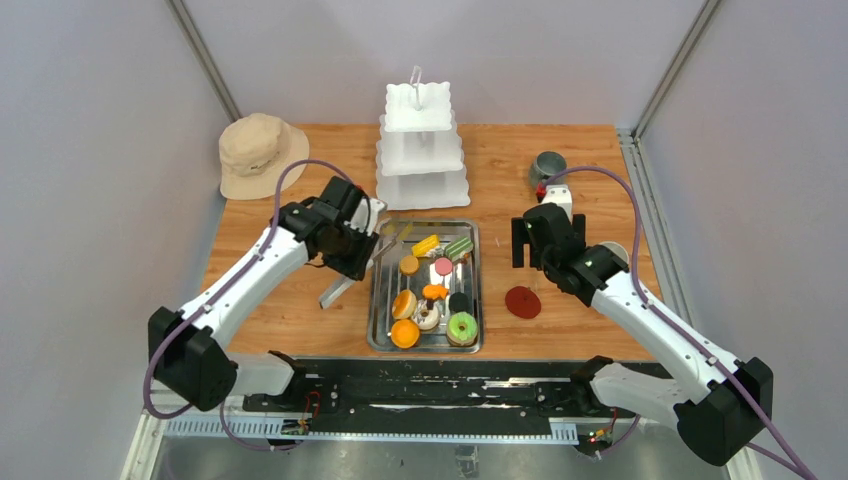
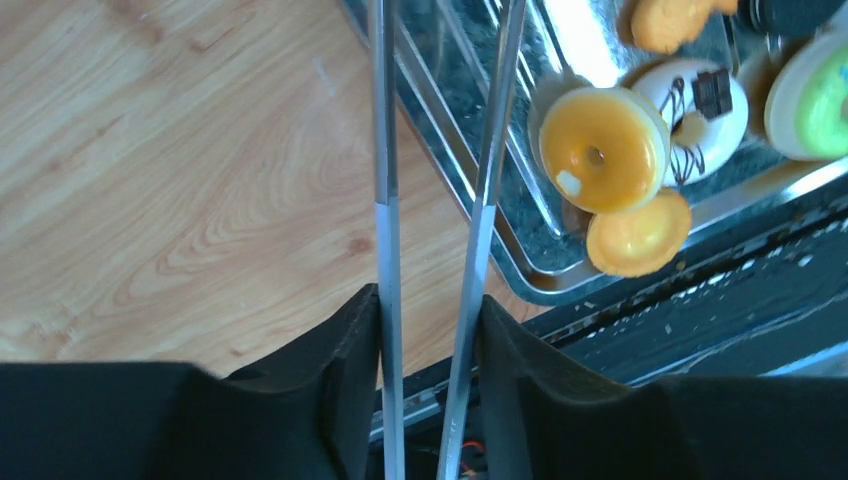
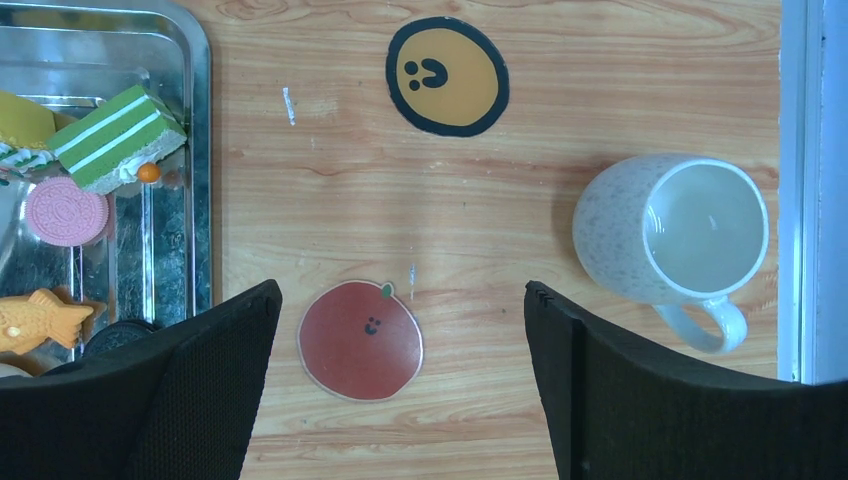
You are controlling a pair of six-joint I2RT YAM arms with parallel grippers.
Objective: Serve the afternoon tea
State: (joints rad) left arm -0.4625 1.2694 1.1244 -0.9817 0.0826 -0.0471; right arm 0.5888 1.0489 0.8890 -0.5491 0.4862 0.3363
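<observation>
Toy pastries lie in the steel tray point(image 1: 378, 300): an orange donut point(image 1: 404, 303) point(image 2: 602, 148), a white donut point(image 1: 428, 317) point(image 2: 700, 110), a green donut point(image 1: 462, 326), an orange tart point(image 2: 640, 236), a green layer cake point(image 3: 118, 135) and a pink cookie point(image 3: 66, 212). My left gripper point(image 1: 352, 250) point(image 2: 428, 300) hovers over the tray's left rim, partly open around metal tongs point(image 2: 384, 150), whose two arms point past the orange donut. My right gripper point(image 1: 540, 245) point(image 3: 400, 290) stands open above a red coaster point(image 3: 360, 340). The white mug point(image 3: 672, 228) sits to its right, and the grey mug point(image 1: 547, 165) at the back right.
A white three-tier stand point(image 1: 422, 150) stands behind the tray. A beige bucket hat point(image 1: 258, 152) lies at the back left. A yellow smiley coaster point(image 3: 447, 75) lies beyond the red one. The table's right edge rail point(image 3: 800, 190) runs close to the white mug.
</observation>
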